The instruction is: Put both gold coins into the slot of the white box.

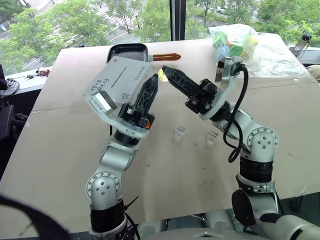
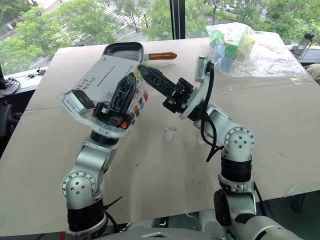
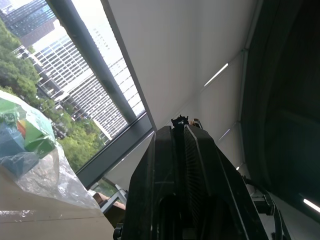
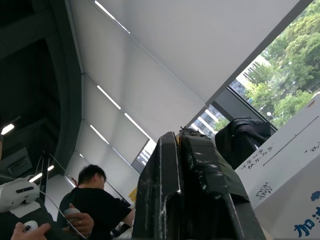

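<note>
**Both arms raised at the white box**

Left eye view: The left gripper (image 1: 150,82) is angled upward against the side of the white box (image 1: 117,80), which stands on the table (image 1: 75,150). Its fingers are seen pressed together, and that arm is in front of the box. The right gripper (image 1: 164,72) is reached across toward the left, with its fingers clamped on a gold coin (image 1: 162,75) just beside the box's upper corner. Bare table is seen in front of the arms, with two small clear blocks (image 1: 179,131) lying there. A black pan (image 1: 127,51) lies just behind the box; a plastic bag (image 1: 240,42) lies near the far right edge.

Right eye view: The box's slit (image 2: 106,76) is seen as a thin line on the upward face, apart from the coin.

Left wrist view: The closed fingers (image 3: 186,150) are pointed toward ceiling and window.

Right wrist view: The closed fingers (image 4: 190,165) are raised beside the box's lettered face; a person (image 4: 92,202) is seated in the background.
</note>
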`<action>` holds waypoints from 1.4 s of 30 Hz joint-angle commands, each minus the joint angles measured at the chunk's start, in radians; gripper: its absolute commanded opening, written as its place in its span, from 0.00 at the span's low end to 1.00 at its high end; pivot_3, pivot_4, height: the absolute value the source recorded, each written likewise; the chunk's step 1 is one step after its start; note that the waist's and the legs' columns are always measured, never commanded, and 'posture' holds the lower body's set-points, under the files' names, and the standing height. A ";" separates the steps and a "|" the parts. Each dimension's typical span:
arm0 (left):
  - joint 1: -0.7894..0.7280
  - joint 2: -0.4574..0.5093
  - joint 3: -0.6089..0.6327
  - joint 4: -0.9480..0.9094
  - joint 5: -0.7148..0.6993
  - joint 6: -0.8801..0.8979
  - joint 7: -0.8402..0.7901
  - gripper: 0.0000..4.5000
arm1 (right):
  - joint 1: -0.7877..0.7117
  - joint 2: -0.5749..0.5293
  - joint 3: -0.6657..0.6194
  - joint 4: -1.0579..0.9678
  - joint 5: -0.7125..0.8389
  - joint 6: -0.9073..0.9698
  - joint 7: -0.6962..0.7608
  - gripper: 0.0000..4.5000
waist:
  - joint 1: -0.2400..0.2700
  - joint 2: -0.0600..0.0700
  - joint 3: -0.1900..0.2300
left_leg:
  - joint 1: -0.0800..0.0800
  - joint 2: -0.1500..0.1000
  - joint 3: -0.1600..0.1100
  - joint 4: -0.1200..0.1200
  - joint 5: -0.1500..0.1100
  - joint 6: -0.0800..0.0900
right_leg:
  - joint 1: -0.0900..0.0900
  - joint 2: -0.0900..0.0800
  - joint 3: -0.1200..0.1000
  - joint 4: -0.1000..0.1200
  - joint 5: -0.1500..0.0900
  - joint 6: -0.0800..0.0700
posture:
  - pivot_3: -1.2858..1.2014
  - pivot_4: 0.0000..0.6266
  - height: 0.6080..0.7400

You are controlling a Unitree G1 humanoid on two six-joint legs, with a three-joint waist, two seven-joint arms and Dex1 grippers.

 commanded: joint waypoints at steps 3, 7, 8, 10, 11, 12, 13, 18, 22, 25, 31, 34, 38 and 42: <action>0.007 0.013 -0.022 -0.058 -0.028 -0.010 -0.020 0.08 | -0.001 -0.007 0.023 -0.042 0.032 -0.024 0.011 0.00 | 0.000 0.000 0.000 | 0.000 0.000 0.000 0.000 0.000 0.000 | 0.000 0.000 0.000 0.000 0.000 0.000 | 0.52 0.24 0.85; 0.014 0.017 -0.036 -0.062 -0.043 -0.004 -0.033 0.08 | -0.003 -0.008 0.030 -0.041 0.030 -0.033 0.008 0.00 | 0.000 0.000 0.000 | 0.000 0.000 0.000 0.000 0.000 0.000 | 0.000 0.000 0.000 0.000 0.000 0.000 | 0.52 0.24 0.85; 0.014 0.017 -0.039 -0.062 -0.043 -0.005 -0.034 0.08 | -0.003 -0.008 0.030 -0.040 0.031 -0.036 0.006 0.00 | 0.000 0.000 0.000 | 0.000 0.000 0.000 0.000 0.000 0.000 | 0.000 0.000 0.000 0.000 0.000 0.000 | 0.52 0.24 0.85; 0.017 0.018 -0.043 -0.063 -0.047 -0.009 -0.038 0.08 | -0.001 -0.004 0.028 -0.039 0.037 -0.044 -0.004 0.00 | 0.000 0.000 0.000 | 0.000 0.000 0.000 0.000 0.000 0.000 | 0.000 0.000 0.000 0.000 0.000 0.000 | 0.52 0.24 0.85; 0.018 0.019 -0.043 -0.064 -0.049 -0.011 -0.040 0.08 | -0.001 -0.001 0.025 -0.038 0.041 -0.050 -0.009 0.00 | 0.000 0.000 0.000 | 0.000 0.000 0.000 0.000 0.000 0.000 | 0.000 0.000 0.000 0.000 0.000 0.000 | 0.52 0.24 0.85; 0.019 0.020 -0.044 -0.064 -0.052 -0.012 -0.043 0.08 | -0.002 0.003 0.021 -0.036 0.048 -0.056 -0.015 0.00 | 0.000 0.000 0.000 | 0.000 0.000 0.000 0.000 0.000 0.000 | 0.000 0.000 0.000 0.000 0.000 0.000 | 0.52 0.24 0.85; 0.021 0.021 -0.043 -0.064 -0.055 -0.013 -0.045 0.08 | -0.004 0.007 0.016 -0.033 0.056 -0.064 -0.023 0.00 | 0.000 0.000 0.000 | 0.000 0.000 0.000 0.000 0.000 0.000 | 0.000 0.000 0.000 0.000 0.000 0.000 | 0.52 0.24 0.85; 0.018 0.027 -0.047 -0.060 -0.062 -0.013 -0.055 0.08 | -0.006 0.003 0.014 -0.027 0.082 -0.084 -0.043 0.00 | 0.001 0.000 0.000 | 0.000 0.000 0.000 0.000 0.000 0.000 | 0.000 0.000 0.000 0.000 0.000 0.000 | 0.52 0.24 0.85; 0.015 0.029 -0.052 -0.061 -0.066 -0.013 -0.065 0.08 | 0.002 0.002 0.021 -0.027 0.093 -0.085 -0.053 0.00 | 0.000 0.000 0.000 | 0.000 0.000 0.000 0.000 0.000 0.000 | 0.000 0.000 0.000 0.000 0.000 0.000 | 0.52 0.24 0.85; 0.015 0.029 -0.054 -0.063 -0.068 -0.014 -0.069 0.08 | 0.004 -0.003 0.025 -0.028 0.095 -0.086 -0.056 0.00 | 0.001 0.000 0.000 | 0.000 0.000 0.000 0.000 0.000 0.000 | 0.000 0.000 0.000 0.000 0.000 0.000 | 0.52 0.24 0.85; 0.011 0.025 -0.053 -0.062 -0.071 -0.022 -0.071 0.08 | 0.012 -0.026 0.051 -0.038 0.092 -0.069 -0.035 0.00 | 0.001 0.000 0.000 | 0.000 0.000 0.000 0.000 0.000 0.000 | 0.000 0.000 0.000 0.000 0.000 0.000 | 0.52 0.24 0.85; 0.010 0.027 -0.056 -0.061 -0.069 -0.023 -0.070 0.08 | 0.015 -0.043 0.067 -0.044 0.091 -0.061 -0.020 0.00 | 0.001 0.000 0.000 | 0.000 0.000 0.000 0.000 0.000 0.000 | 0.000 0.000 0.000 0.000 0.000 0.000 | 0.52 0.24 0.85; 0.008 0.026 -0.060 -0.058 -0.062 -0.027 -0.070 0.08 | 0.018 -0.063 0.088 -0.049 0.092 -0.046 0.002 0.00 | 0.001 0.000 0.000 | 0.000 0.000 0.000 0.000 0.000 0.000 | 0.000 0.000 0.000 0.000 0.000 0.000 | 0.52 0.24 0.85; 0.010 0.027 -0.064 -0.061 -0.063 -0.031 -0.074 0.08 | 0.018 -0.071 0.097 -0.051 0.094 -0.047 0.010 0.00 | 0.001 0.000 0.000 | 0.000 0.000 0.000 0.000 0.000 0.000 | 0.000 0.000 0.000 0.000 0.000 0.000 | 0.52 0.24 0.85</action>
